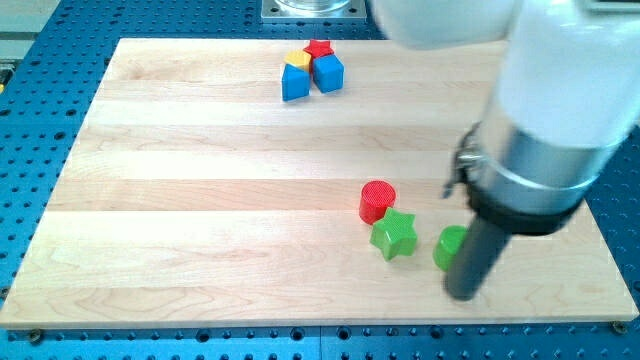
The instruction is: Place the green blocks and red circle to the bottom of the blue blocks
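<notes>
My tip point(462, 294) rests on the board at the lower right, touching the right side of a green cylinder point(449, 246) that the rod partly hides. A green star point(394, 235) lies just left of it. The red circle point(377, 201) sits against the star's upper left. Far off at the view's top, two blue blocks point(295, 82) point(328, 72) stand side by side, in a tight cluster with a red star point(319, 48) and a yellow block point(297, 59).
The wooden board point(200, 200) lies on a blue perforated table point(30, 100). The white and grey arm body point(560, 110) fills the view's upper right and hides that part of the board. The board's bottom edge is close below my tip.
</notes>
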`<state>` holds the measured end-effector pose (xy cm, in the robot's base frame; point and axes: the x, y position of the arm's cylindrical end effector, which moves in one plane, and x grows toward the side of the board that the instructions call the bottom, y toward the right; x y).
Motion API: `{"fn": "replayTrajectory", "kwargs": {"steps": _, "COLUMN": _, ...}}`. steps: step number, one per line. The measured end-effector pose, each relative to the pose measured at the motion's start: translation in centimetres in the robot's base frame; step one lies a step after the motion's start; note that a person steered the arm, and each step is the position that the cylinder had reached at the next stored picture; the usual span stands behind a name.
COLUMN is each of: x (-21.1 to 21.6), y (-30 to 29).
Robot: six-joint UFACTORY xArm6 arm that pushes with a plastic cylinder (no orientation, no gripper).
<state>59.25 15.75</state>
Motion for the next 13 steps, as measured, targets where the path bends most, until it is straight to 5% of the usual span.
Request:
{"fn": "replayTrajectory", "kwargs": {"steps": 1, "x": -1.8, "y": 2.7}}
{"fn": "replayTrajectory", "kwargs": {"steps": 3, "x": -2.1, "y": -11.0}}
{"fn": "replayTrajectory", "kwargs": {"steps": 5, "x": -7.0, "y": -17.8}}
{"fn": "replayTrajectory", "kwargs": {"steps": 8, "x": -18.7, "y": -16.8}}
{"fn": "replayTrajectory", "kwargs": {"steps": 9, "x": -19.1, "y": -11.7}}
{"fn": "replayTrajectory", "kwargs": {"steps": 11, "x": -23.7, "y": -15.4}}
{"fn": "replayTrajectory", "kwargs": {"steps": 12, "x": -21.0, "y": -5.7}}
{"fn": "replayTrajectory", "kwargs": {"steps": 13, "x": -12.1, "y": 0.3}}
